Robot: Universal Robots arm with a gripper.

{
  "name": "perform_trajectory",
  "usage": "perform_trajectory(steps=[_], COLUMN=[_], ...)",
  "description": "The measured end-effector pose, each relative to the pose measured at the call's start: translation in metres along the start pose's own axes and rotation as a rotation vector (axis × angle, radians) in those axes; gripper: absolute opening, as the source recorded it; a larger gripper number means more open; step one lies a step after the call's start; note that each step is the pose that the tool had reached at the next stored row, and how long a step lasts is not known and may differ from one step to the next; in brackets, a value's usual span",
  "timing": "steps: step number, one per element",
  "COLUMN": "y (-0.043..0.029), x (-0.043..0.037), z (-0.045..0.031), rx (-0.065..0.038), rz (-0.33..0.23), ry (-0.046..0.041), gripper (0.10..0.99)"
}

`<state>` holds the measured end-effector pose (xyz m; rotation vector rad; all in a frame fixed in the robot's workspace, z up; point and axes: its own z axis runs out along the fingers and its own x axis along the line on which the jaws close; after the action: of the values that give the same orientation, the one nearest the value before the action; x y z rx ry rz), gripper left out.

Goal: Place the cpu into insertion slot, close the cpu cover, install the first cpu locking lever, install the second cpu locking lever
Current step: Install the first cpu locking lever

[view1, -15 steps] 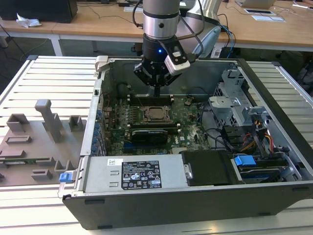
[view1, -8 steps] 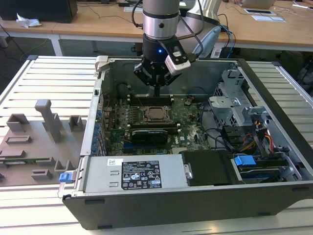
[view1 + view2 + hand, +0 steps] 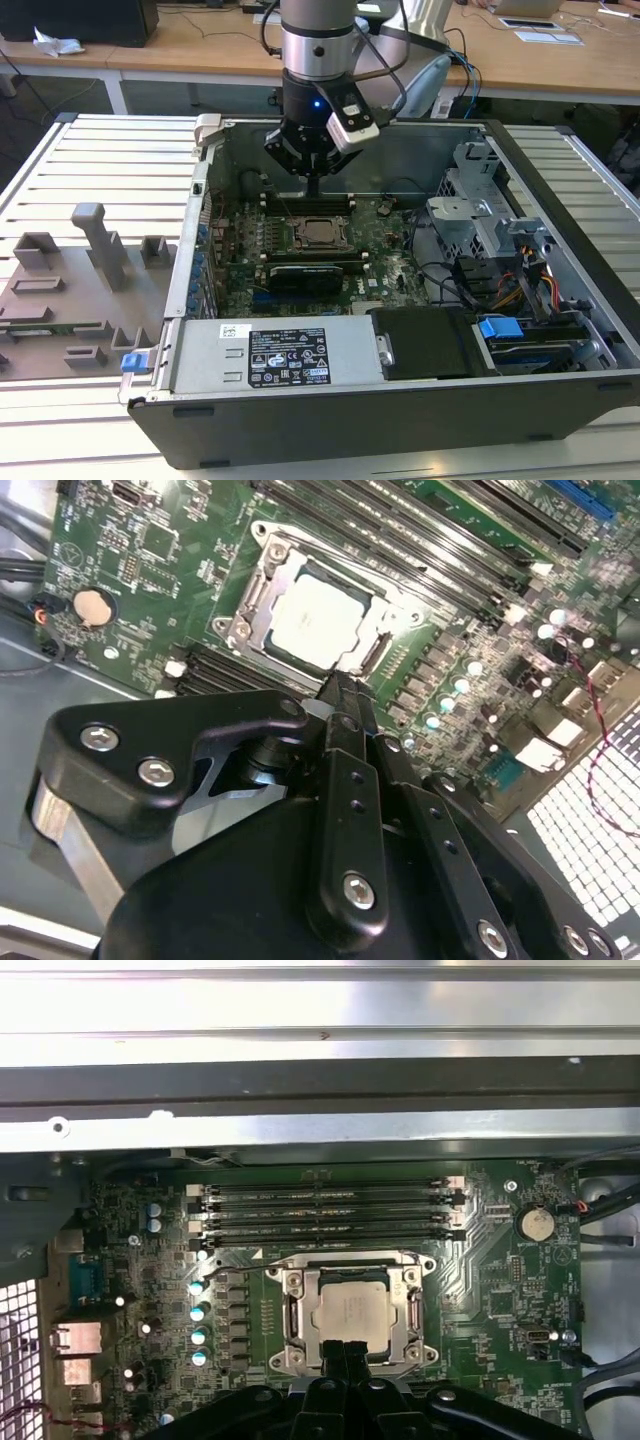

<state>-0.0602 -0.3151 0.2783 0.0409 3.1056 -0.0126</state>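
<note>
The cpu (image 3: 350, 1310) lies flat in the insertion slot (image 3: 418, 1262) on the green motherboard (image 3: 500, 1290), its silvery top showing. The cpu cover (image 3: 292, 1305) lies down around it as a silvery frame. In the second wrist view the cpu (image 3: 320, 620) sits in the same frame (image 3: 285, 575). My gripper (image 3: 345, 1355) hovers just beside the socket's edge, fingers pressed together and holding nothing. In the exterior view the gripper (image 3: 313, 185) hangs a little above the cpu (image 3: 320, 233), inside the open computer case.
Long black memory slots (image 3: 330, 1210) run beside the socket. The case wall (image 3: 430, 150) stands behind the arm. A drive cage (image 3: 480, 200) and cables (image 3: 500, 290) fill the exterior view's right, a power supply (image 3: 270, 355) the front. Grey fixtures (image 3: 70, 290) lie outside the case.
</note>
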Motion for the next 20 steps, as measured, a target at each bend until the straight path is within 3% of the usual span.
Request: perform_trajectory(steps=[9,14,20], y=[-0.0004,-0.0006,0.0036], x=[0.0159,0.0291,0.0342], z=[-0.0004,-0.0007,-0.0009], rx=[0.000,0.000,0.000], rz=[0.000,0.000,0.000], ry=[0.0000,-0.0001,-0.0001], gripper=[0.106,0.106,0.106])
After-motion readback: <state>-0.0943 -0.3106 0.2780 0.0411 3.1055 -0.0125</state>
